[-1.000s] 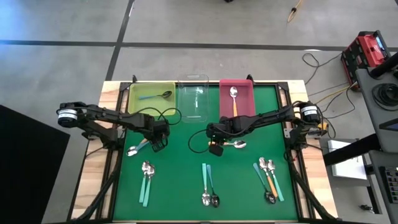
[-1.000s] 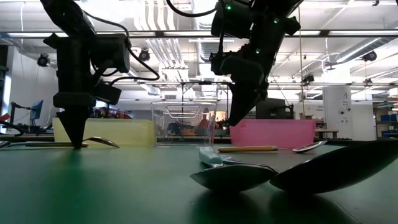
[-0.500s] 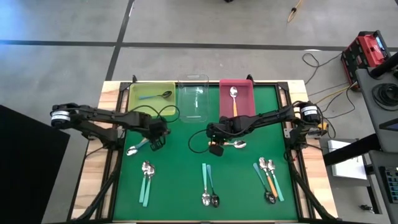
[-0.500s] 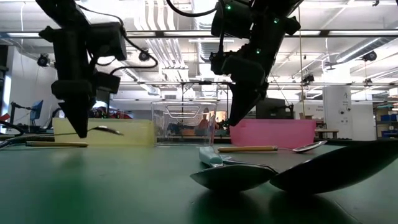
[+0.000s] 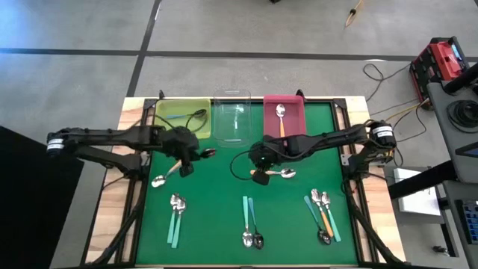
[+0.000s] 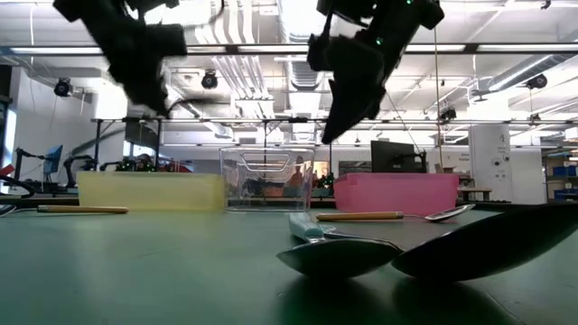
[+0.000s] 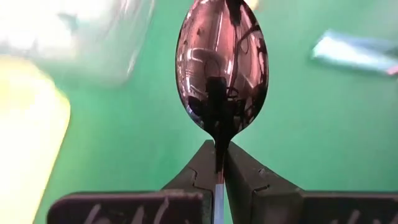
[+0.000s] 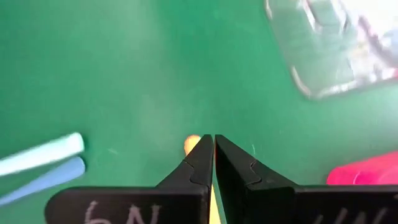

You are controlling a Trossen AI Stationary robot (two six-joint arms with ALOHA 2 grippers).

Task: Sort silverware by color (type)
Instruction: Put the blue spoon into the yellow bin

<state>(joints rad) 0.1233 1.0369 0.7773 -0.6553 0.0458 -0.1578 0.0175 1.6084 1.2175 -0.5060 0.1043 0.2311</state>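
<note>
The left tool (image 7: 219, 163), clamped on a dark-bowled spoon (image 7: 221, 68), should carry it level over the yellow bin (image 5: 181, 114) before releasing, while the right tool (image 8: 213, 163) hovers closed.

No readable text, brand, number or sign anywhere. Only white handwritten scrawl on the dark fingers, cut off at the frame edge in both wrist views: left gripper (image 7: 216, 163) marks illegible; right gripper (image 8: 213, 158) marks resembling "6N" and more, not certain.
</note>
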